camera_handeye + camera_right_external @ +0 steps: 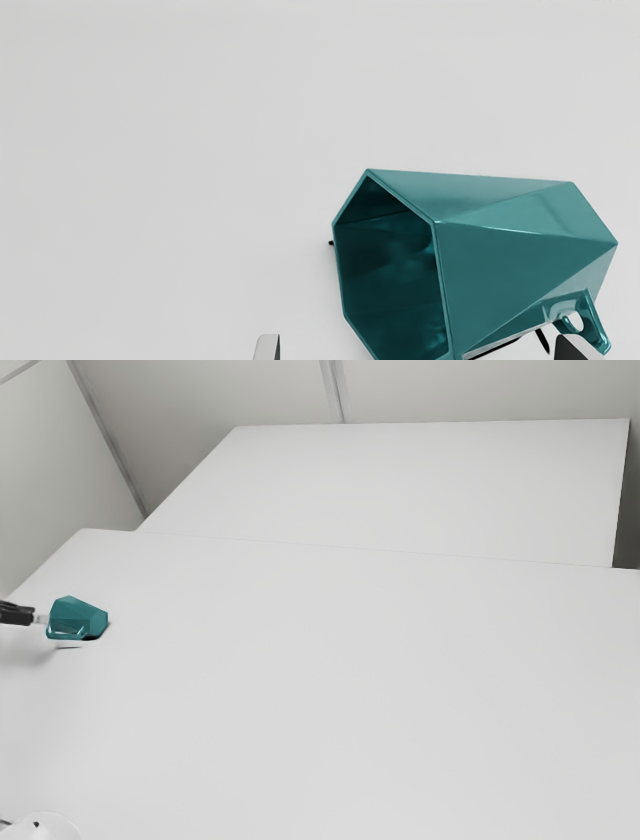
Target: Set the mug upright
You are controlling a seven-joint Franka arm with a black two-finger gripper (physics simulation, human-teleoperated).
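Curving into the exterior view's lower left corner, closest to the camera, is a white rounded object [45, 828], cut off by the frame. Farther back, the black gripper [42, 619] reaches in from the exterior view's left. It is open: its two fingers [266, 348] stand wide apart, with nothing clamped between them. Near their tips, the teal faceted mug [500, 250] lies on its side on the white table [350, 690], toward the exterior view's left. Its handle [595, 325] is by one fingertip, and its dark mouth opens sideways toward the other finger's side. Beyond stands a second white surface [430, 490], backed by pale walls [200, 420] with grey strips [335, 390].
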